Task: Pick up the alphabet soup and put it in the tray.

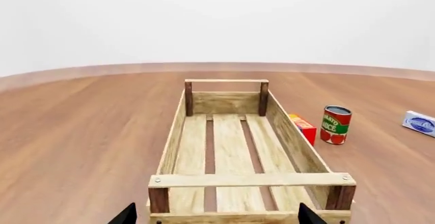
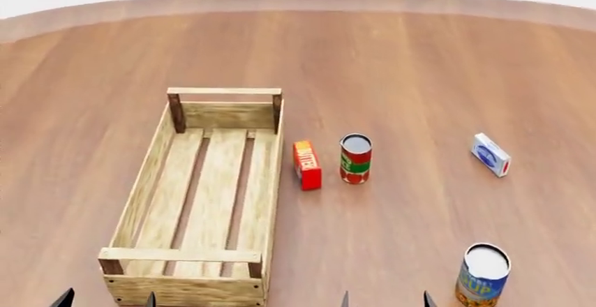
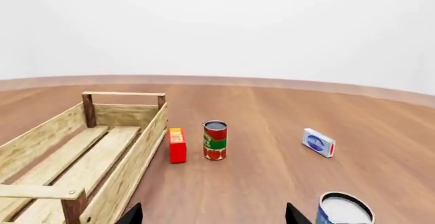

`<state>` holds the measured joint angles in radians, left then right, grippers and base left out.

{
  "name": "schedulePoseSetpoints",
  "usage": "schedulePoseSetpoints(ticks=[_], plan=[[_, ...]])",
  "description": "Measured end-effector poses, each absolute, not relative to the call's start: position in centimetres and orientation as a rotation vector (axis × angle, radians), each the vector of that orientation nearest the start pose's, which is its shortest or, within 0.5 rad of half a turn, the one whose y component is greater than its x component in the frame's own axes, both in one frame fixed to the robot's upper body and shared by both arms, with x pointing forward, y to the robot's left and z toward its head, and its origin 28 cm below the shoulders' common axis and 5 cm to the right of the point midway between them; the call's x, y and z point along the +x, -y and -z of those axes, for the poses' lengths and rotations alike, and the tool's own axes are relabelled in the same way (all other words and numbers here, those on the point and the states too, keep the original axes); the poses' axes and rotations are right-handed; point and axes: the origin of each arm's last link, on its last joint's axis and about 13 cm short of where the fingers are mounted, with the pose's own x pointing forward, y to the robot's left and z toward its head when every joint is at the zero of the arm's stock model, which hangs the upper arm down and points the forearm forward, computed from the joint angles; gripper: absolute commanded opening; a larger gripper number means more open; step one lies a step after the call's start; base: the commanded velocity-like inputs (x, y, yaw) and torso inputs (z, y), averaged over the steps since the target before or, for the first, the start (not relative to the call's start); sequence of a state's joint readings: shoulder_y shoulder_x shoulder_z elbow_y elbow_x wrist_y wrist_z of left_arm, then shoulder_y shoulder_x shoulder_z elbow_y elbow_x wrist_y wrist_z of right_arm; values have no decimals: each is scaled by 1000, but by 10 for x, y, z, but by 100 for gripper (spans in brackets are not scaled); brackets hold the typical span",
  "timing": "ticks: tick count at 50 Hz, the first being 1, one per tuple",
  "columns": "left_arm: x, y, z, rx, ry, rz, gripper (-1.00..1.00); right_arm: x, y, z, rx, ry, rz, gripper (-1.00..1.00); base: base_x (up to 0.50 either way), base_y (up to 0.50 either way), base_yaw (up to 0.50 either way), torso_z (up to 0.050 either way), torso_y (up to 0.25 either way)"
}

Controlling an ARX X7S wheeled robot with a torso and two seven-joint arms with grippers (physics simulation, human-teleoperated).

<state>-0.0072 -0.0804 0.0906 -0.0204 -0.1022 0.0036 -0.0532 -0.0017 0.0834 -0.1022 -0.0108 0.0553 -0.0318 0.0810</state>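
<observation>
While both arms are hovering low at the near edge of the worktop [image 2: 419, 77], the alphabet soup [image 2: 483, 275] is standing upright near the robot's right side, well apart from the tray [image 2: 149, 174]. Its long axis is running vertically, pale flat lid facing up. The right gripper [image 2: 384, 298] is showing only two dark fingers [image 2: 428, 298], spread apart and holding nothing; the can is sitting just beside them, off to the right and slightly ahead. The left gripper [image 2: 105, 298] is also showing only spread tips, empty, and is lining up with the tray's near end. Judgement: the right arm is the nearer one, and a short shift rightward is looking necessary before closing.

Materials: the can is looking smooth and rigid, with a printed blue label grading to orange. The tray is rendering as pale slatted wood with darker corner posts. A red-green can [image 2: 355, 158], a red box [image 2: 306, 165] and a white-blue box [image 2: 490, 154] are resting farther out.
</observation>
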Motion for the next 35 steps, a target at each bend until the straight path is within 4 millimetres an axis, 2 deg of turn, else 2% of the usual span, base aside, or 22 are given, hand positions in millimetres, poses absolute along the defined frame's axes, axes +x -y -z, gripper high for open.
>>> schedulePoseSetpoints(ticks=[35], plan=[[211, -207, -9, -23, -27, 38, 100, 210, 95, -16, -17, 35, -20, 100, 485, 273, 0, 0, 0]])
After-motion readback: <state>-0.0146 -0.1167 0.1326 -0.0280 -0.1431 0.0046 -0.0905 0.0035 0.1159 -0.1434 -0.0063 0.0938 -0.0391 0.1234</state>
